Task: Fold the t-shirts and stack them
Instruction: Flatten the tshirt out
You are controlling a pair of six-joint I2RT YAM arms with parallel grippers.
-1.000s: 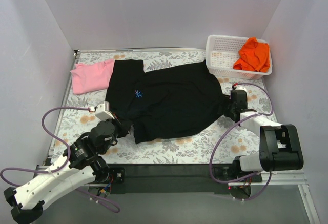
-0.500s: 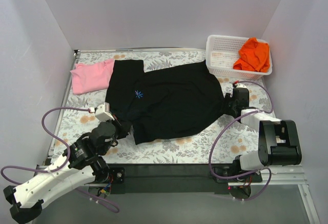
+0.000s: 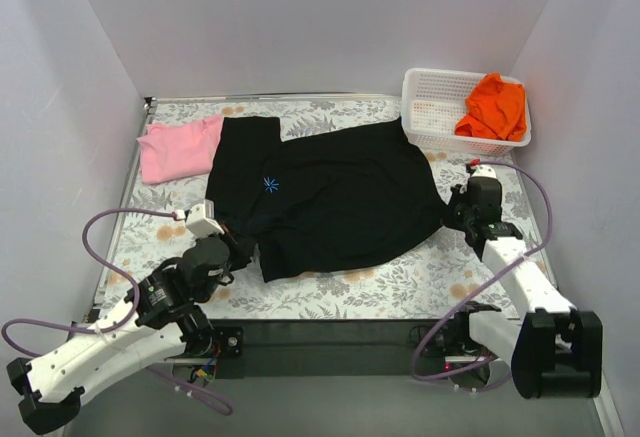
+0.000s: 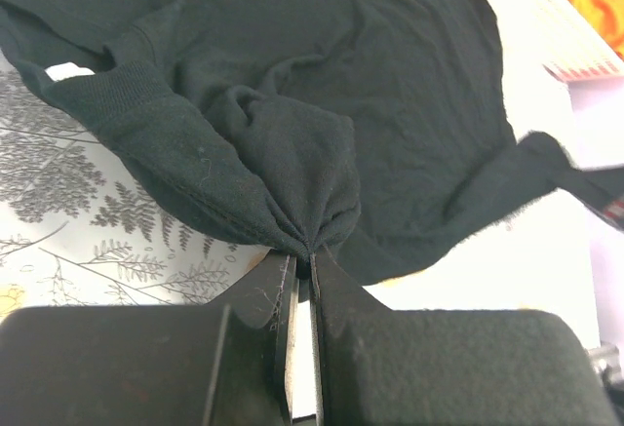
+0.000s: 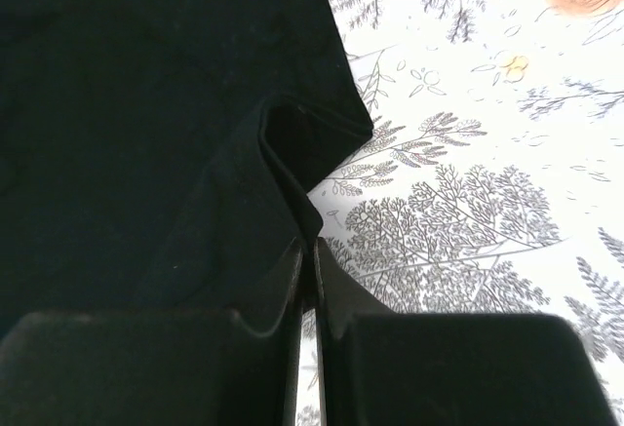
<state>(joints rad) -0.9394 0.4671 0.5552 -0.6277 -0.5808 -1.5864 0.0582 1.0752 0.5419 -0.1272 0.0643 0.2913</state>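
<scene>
A large black t-shirt [image 3: 330, 197] with a small blue starburst mark lies spread over the flowered table. My left gripper [image 3: 238, 247] is shut on a bunched fold of its near left edge, and the pinched black cloth [image 4: 292, 192] shows right at the fingertips. At the shirt's right corner my right gripper [image 3: 452, 212] is shut on the black hem [image 5: 292, 192]. A pink t-shirt [image 3: 178, 149] lies flat at the back left, partly under the black one. An orange t-shirt [image 3: 494, 107] is heaped in the white mesh basket [image 3: 425, 107].
The basket stands at the back right corner, close behind my right gripper. White walls close in the table on three sides. A metal rail [image 3: 128, 187] runs along the left edge. Bare flowered tablecloth [image 3: 400, 277] shows in front of the black shirt.
My right gripper has closed on the black shirt's right corner, and the right arm has stretched out, its base link swinging down toward the near edge. The left arm has held still.
</scene>
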